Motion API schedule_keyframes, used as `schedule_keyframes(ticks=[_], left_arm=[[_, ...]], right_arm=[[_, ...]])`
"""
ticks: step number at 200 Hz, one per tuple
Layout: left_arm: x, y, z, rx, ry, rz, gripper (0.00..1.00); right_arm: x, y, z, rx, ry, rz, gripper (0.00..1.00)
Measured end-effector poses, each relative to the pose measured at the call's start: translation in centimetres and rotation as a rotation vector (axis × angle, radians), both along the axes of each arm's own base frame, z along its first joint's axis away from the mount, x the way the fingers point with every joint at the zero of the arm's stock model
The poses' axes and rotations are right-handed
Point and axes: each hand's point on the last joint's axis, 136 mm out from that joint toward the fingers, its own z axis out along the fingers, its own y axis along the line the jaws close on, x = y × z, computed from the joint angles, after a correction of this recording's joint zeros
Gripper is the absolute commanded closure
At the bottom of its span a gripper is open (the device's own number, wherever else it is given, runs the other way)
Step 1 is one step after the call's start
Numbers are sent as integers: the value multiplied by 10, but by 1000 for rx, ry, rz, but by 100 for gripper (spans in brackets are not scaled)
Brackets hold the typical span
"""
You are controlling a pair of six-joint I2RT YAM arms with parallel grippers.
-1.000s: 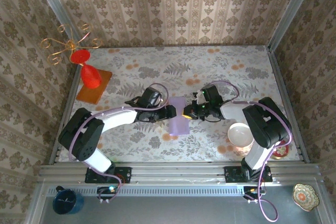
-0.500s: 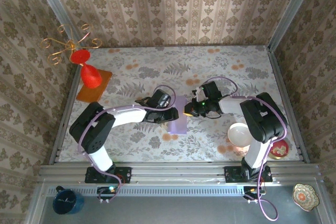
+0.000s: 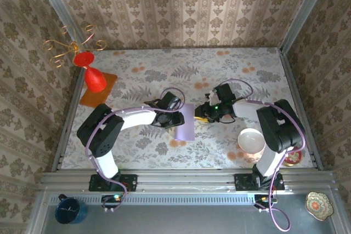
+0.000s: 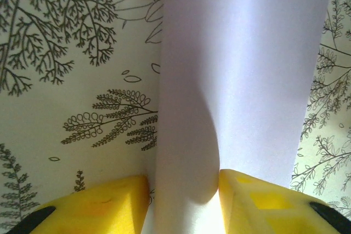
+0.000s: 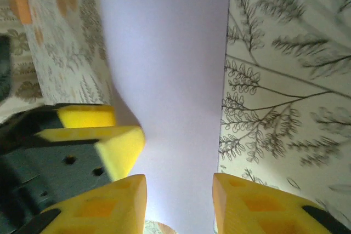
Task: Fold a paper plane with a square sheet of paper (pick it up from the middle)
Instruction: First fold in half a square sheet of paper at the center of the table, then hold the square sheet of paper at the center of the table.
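**Item 1.** My left gripper (image 4: 182, 179). Jaws narrow but not closed. The yellow pads at the bottom edge of the left wrist view flank a raised ridge of the thin, pale lilac square sheet of paper (image 4: 241, 69), not yet closed on it. Purpose, as I judge: to bunch the sheet's middle so it can be pinched and lifted. How firm the hold will be, I cannot tell.

**Item 2.** My right gripper (image 5: 180, 184). Jaws part-way apart, gripping nothing. The sheet runs up the centre of the right wrist view beyond the gap. One left fingertip (image 5: 123, 141) sits close by at left centre. Likely one gripper steadies while the other takes.

**Item 3.** The sheet. Centre of the top view, a long strip on the floral-printed tabletop (image 4: 71, 80). Not yet a plane.

**Item 4.** Bystanders. White round bowl (image 3: 250, 140), lower right. Red cone-shaped vase (image 3: 94, 78) on orange square mat (image 3: 103, 98), upper left. All well apart from the paper.
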Motion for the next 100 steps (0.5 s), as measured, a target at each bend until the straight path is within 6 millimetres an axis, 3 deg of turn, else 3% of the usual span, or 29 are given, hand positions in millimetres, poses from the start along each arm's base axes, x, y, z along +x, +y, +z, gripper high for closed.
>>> schedule_keyframes(ticks=[36,100], left_arm=[[0,1,-3,31,6,4,62],[0,4,-6,64,7,23,66]], right_arm=[[14,-20,33,-44,-111,-69,59],[19,-28,30,-96,-124,-102,60]])
